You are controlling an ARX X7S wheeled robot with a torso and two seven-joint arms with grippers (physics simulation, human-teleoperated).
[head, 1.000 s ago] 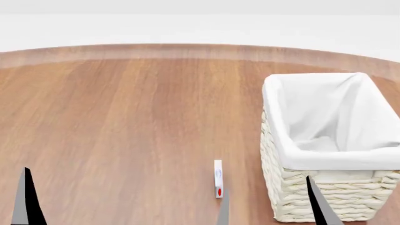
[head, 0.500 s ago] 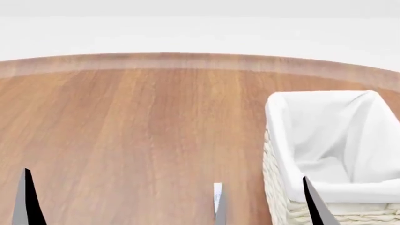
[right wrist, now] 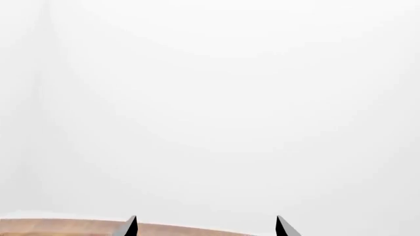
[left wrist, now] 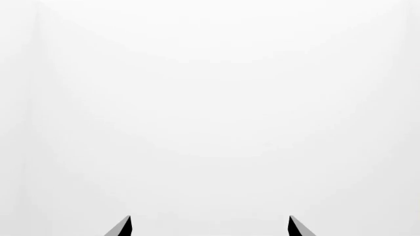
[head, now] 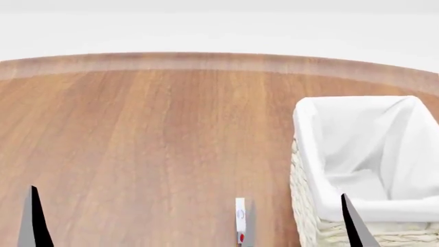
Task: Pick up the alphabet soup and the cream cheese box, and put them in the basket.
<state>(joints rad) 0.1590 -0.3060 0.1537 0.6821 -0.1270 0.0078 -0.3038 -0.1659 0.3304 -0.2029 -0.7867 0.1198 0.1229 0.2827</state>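
The cream cheese box (head: 240, 222), thin and white with a red mark, stands on edge on the wooden table at the head view's lower middle, just above the frame edge. The wicker basket (head: 307, 154) with its white liner stands at the right, and nothing shows inside it. My right gripper (head: 296, 198) is open, with one finger (head: 250, 226) just right of the box and the other (head: 352, 224) in front of the basket. Its wrist view (right wrist: 206, 219) shows open, empty jaws. My left gripper (left wrist: 210, 219) is open and empty; one finger (head: 32, 218) shows at the head view's lower left. The alphabet soup is out of view.
The round wooden table (head: 151, 139) fills the head view, with its far edge (head: 205, 60) curving against a white background. A strip of the table (right wrist: 59, 227) shows in the right wrist view. The left wrist view shows only white.
The head view shifted: table and basket dropped in the picture, then rose slightly. More of the cream cheese box shows than half a second ago. Both grippers stay open.
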